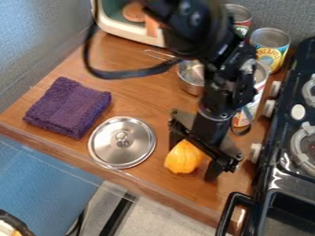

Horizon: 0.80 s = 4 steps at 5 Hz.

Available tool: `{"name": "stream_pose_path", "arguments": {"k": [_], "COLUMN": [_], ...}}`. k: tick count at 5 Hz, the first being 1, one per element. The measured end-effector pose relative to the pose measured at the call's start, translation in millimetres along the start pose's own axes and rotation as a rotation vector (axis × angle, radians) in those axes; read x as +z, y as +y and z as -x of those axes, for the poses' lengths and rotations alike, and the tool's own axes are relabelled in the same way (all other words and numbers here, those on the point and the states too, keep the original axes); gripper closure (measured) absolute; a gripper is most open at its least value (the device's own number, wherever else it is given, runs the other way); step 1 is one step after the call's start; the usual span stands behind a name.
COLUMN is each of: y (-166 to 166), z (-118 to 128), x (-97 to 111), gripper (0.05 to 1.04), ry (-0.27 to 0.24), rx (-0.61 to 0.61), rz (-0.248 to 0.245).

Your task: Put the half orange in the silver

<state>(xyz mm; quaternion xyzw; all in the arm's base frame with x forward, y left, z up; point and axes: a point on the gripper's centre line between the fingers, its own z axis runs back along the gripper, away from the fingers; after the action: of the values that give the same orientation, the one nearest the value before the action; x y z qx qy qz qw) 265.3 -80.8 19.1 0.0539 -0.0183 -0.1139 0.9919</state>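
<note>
My claw [192, 161] is open—its two fingers stand apart, down at the counter [138, 179] toward the near right. The half orange [183, 157] sits between them, with wood showing between it and my right finger; whether my left finger touches it, I cannot tell. The fruit lies just right of the steel lid [112, 150], which rests flat with its knob up. The silver pot [189, 74] stands farther off, partly hidden by my arm, its wire handle pointing far left. Left side: one purple towel [67, 107], folded. Far side: a cream-framed box [117, 28] with orange-brown items inside. Three cans [271, 48] stand at the far right—beside the black stove [277, 133] along the right edge.
</note>
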Motion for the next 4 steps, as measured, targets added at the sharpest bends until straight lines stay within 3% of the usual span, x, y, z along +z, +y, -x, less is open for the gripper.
{"name": "stream_pose_path", "arguments": {"k": [1,2,3,4], "y": [1,3,10,35], "z": [-4,-3,-3,-32], "x": [0,3,25,62], "gripper": [0.381,0.452,0.452,0.453], "ry": [-0.001,0.006,-0.005,-0.093], "rx": [0.003,0.009,0.052,0.155], "rz": [0.0,0.008,0.044,0.071]}}
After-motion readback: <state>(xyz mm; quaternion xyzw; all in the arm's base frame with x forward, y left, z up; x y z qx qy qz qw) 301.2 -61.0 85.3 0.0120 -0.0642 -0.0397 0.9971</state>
